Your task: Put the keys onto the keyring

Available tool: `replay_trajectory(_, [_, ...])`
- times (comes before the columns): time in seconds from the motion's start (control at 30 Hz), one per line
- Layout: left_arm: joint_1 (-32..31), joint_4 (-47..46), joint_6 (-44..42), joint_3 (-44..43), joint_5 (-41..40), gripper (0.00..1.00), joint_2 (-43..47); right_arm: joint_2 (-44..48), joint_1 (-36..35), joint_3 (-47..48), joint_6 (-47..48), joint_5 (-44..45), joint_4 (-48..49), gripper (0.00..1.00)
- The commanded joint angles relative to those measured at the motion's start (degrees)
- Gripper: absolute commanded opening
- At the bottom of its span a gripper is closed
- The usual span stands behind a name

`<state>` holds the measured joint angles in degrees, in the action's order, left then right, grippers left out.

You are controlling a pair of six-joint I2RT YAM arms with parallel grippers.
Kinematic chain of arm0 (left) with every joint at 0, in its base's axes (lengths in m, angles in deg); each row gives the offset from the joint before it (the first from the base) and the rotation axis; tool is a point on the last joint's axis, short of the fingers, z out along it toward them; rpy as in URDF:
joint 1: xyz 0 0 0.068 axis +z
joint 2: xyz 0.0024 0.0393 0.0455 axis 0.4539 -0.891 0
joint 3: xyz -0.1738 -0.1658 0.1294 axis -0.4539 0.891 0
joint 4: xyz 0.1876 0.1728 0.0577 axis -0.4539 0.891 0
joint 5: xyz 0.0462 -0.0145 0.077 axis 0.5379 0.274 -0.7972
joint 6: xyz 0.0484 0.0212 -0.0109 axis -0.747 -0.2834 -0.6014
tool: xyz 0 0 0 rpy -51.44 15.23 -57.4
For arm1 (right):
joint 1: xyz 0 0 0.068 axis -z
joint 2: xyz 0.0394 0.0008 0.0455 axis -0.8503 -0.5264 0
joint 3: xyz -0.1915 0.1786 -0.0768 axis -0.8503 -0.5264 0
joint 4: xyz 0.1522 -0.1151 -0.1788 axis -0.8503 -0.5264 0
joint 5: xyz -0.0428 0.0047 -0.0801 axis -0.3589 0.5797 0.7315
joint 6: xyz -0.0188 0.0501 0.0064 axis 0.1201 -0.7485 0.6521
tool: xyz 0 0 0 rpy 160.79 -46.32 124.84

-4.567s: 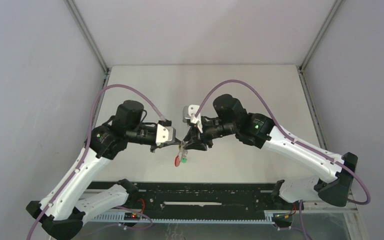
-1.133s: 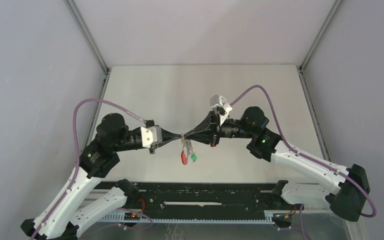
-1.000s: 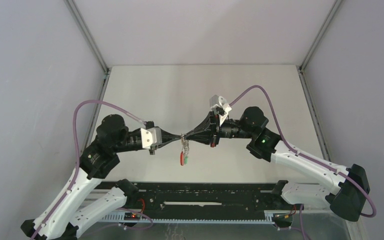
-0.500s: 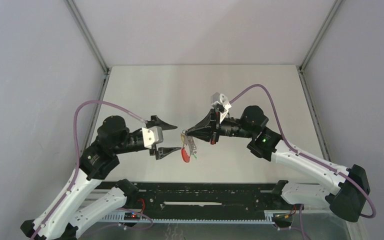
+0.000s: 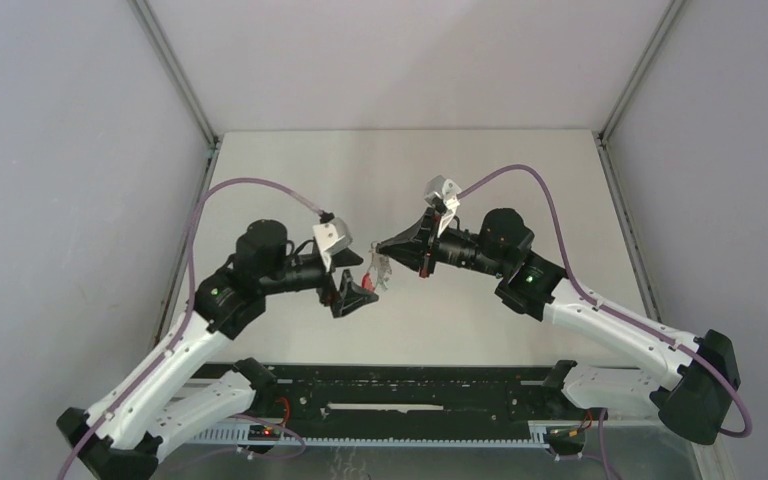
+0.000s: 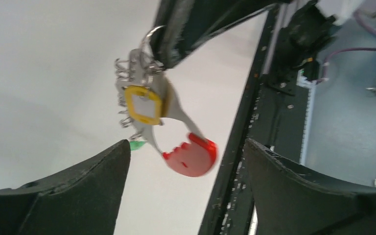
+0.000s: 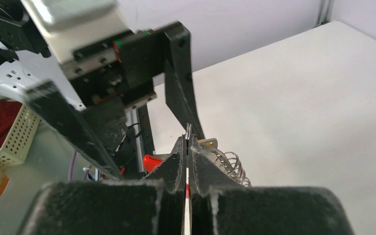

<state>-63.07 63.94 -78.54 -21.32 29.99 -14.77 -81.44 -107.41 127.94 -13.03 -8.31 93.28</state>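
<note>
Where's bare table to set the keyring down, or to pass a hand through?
The far half of the table, up to the back wall, is bare, and so is the patch right of the right arm. The centre is crowded: the open left gripper faces the keyring, which is pinched in the right gripper. A black rail borders the near edge.

Thin grey metal keyring, small wire loops along it, red curved section at lower end. Hangs in air above worktop, its top ring pinched between closed black fingers of right gripper. Body tilted, red section lowest. Silver key with yellow-orange plastic head sits against keyring just below wire loops, head flat towards left wrist camera. Key with green plastic head mostly hidden, only green tip visible. Whether it is threaded on keyring, cannot tell.
</note>
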Motion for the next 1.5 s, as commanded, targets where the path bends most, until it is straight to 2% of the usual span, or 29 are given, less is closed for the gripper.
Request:
replay_trajectory(0.0, [0.22,-3.95,1.04,0.66,-6.91,0.80,-4.05,0.72,-0.40,2.88,-0.21,4.39,2.27,0.00])
replay_trajectory(0.07, [0.22,-4.92,0.60,0.65,-9.79,0.61,-5.04,0.64,-0.57,2.88,-0.56,5.44,2.04,0.00])
replay_trajectory(0.13, [0.26,-5.98,-0.69,0.26,-12.49,0.35,-5.61,0.51,-0.58,2.88,-0.89,6.56,1.22,0.00])
replay_trajectory(0.2, [0.22,-6.46,-2.66,-0.38,-13.99,0.13,-6.26,0.23,-0.45,2.88,-2.06,8.32,0.26,0.00])
replay_trajectory(0.23, [0.24,-6.61,-3.73,-0.53,-14.22,0.04,-6.66,0.01,-0.41,2.88,-2.45,8.77,-0.08,0.03])
replay_trajectory(0.27, [0.23,-6.96,-4.74,-0.61,-14.43,0.01,-6.94,-0.10,-0.40,2.88,-2.72,9.47,-0.54,0.06])
replay_trajectory(0.33, [0.26,-7.58,-7.20,-0.76,-13.78,0.00,-7.41,-0.39,-0.36,2.88,-3.61,10.96,-1.09,0.16])
replay_trajectory(0.47, [0.31,-8.79,-19.26,-1.23,-13.87,0.00,-8.71,-0.77,0.47,2.88,-4.50,12.90,-2.27,0.35])
replay_trajectory(0.5, [0.23,-8.94,-23.53,-1.23,-15.01,0.00,-9.33,-0.70,0.77,2.88,-4.78,13.73,-2.99,0.46])
replay_trajectory(0.57, [0.31,-9.76,-31.60,-1.38,-18.48,0.00,-11.09,-0.21,1.65,2.88,-4.92,15.60,-4.61,0.96])
replay_trajectory(0.6, [0.37,-9.40,-37.47,-1.62,-19.32,0.00,-12.11,0.24,2.04,2.88,-4.92,16.82,-5.89,0.99])
replay_trajectory(0.77, [1.60,-14.81,-62.54,0.39,-22.76,0.00,-17.10,4.30,3.78,1.73,-4.87,24.43,-12.38,1.00])
replay_trajectory(0.9, [3.08,-21.52,-80.59,2.79,-25.02,0.00,-22.32,11.53,6.80,-2.92,-8.33,32.95,-16.86,1.00])
replay_trajectory(1.0, [3.29,-29.40,-89.89,6.10,-25.58,0.00,-26.28,17.51,9.10,-7.64,-11.06,36.19,-18.38,1.00])
replay_trajectory(1.13, [1.75,-32.25,-91.71,7.68,-29.11,0.00,-32.21,23.87,9.61,-11.15,-13.40,39.60,-21.07,1.00])
replay_trajectory(1.23, [-0.12,-32.68,-88.87,8.59,-31.78,0.00,-36.34,26.96,9.66,-12.41,-14.49,40.75,-23.60,1.00])
replay_trajectory(1.37, [-3.98,-26.79,-84.61,10.09,-32.15,0.01,-37.48,29.19,9.70,-13.16,-15.11,41.59,-25.85,1.00])
replay_trajectory(1.4, [-5.29,-25.06,-83.51,10.56,-32.69,0.03,-37.65,29.55,9.70,-13.31,-15.21,41.75,-26.10,1.00])
replay_trajectory(1.47, [-7.64,-18.54,-80.85,8.71,-34.16,0.15,-39.47,29.74,9.70,-13.73,-15.48,41.94,-26.07,1.00])
